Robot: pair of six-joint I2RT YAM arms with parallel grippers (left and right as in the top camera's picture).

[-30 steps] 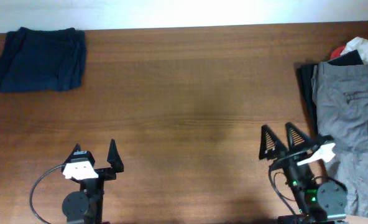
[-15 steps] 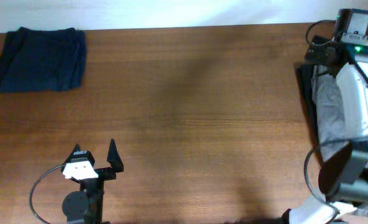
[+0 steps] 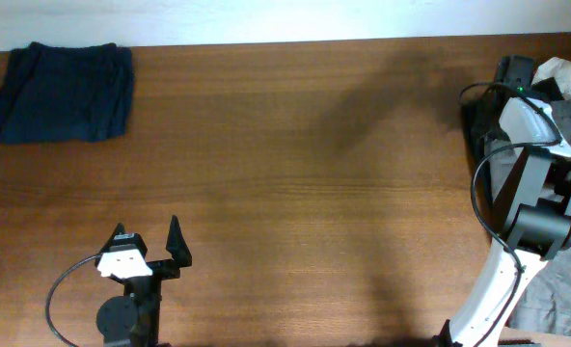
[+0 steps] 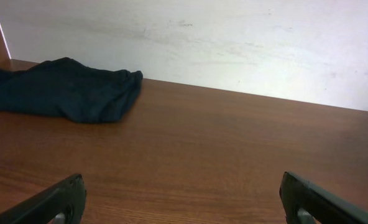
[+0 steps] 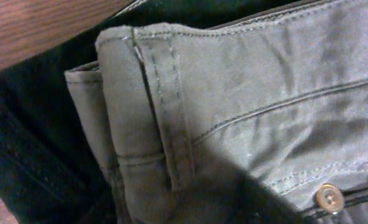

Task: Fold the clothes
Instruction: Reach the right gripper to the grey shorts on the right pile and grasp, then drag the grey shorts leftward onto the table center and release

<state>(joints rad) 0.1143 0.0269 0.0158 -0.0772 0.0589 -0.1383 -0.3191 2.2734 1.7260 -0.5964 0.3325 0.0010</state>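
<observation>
— Where are the shorts [image 3: 565,294]?

— At the right edge of the table [image 3: 295,173], running from near the far right corner toward the near one; grey-olive cloth, partly covered from above by the right arm [image 3: 531,135]; they lie on a black garment [image 3: 471,120] whose edge shows along their left side.

— And up close?

— The right wrist view is filled with them [image 5: 246,93]; a stitched fold [image 5: 162,106] runs down the middle, seam lines cross the cloth to the right, and a pale button [image 5: 328,198] sits at the lower right; the black garment [image 5: 28,143] shows under and beside them, with bare wood at the upper left.

— The right gripper [image 3: 512,72]?

— It hangs over the far end of the pile, near the far right corner; the overhead view hides its fingers, but its own camera faintly shows they are partly apart.

— The left one?

— The left gripper [image 3: 147,231] is near the front edge, left of centre, fingers spread wide with nothing between them; its camera shows both [image 4: 184,202] low over bare wood.

— Anything else?

— A folded navy garment [image 3: 62,92] in the far left corner, against the pale wall [image 4: 234,43].
</observation>
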